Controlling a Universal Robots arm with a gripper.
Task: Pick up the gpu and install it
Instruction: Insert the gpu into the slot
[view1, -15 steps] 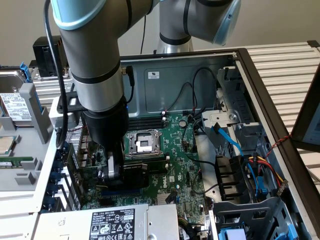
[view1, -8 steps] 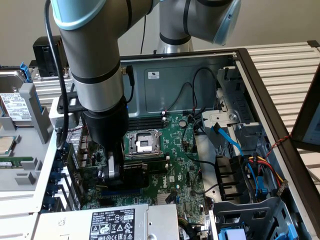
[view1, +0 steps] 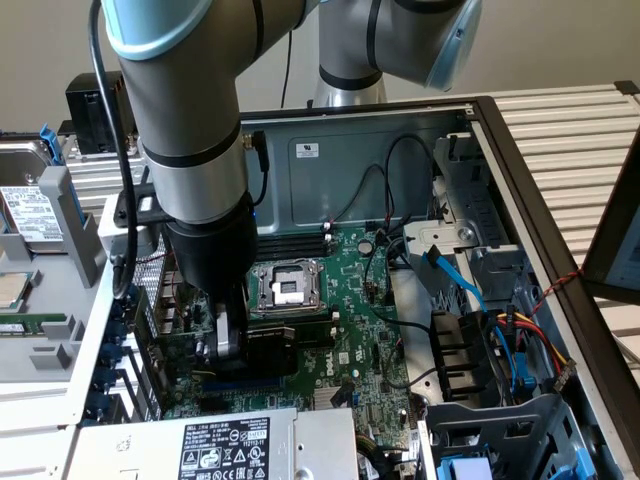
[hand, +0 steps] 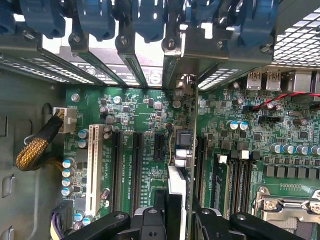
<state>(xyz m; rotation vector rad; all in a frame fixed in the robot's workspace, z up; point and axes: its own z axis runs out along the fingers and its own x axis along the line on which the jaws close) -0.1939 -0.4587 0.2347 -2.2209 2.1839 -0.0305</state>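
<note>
Fingers of the gripper are clenched on the gpu, one on each side of the card; in the wrist view the card is seen edge-on, a thin green line running from between the jaws toward the rear wall of the case, with small silver capacitors and a white block on the face just beside it; its far end meets the row of slot openings under the blue clips; the card stands upright over the motherboard, between the black expansion slots and the memory slots; whether its lower edge is seated in a slot I cannot tell.

In the exterior view the arm reaches straight down into the open computer case; the gripper is low over the motherboard, and the gpu shows as a black block beside it, just below the processor socket; the power supply lies near the bottom edge; a hard drive sits outside the case on the exterior view's left; in the wrist view a braided cable plugs into a white connector at the board's edge.
</note>
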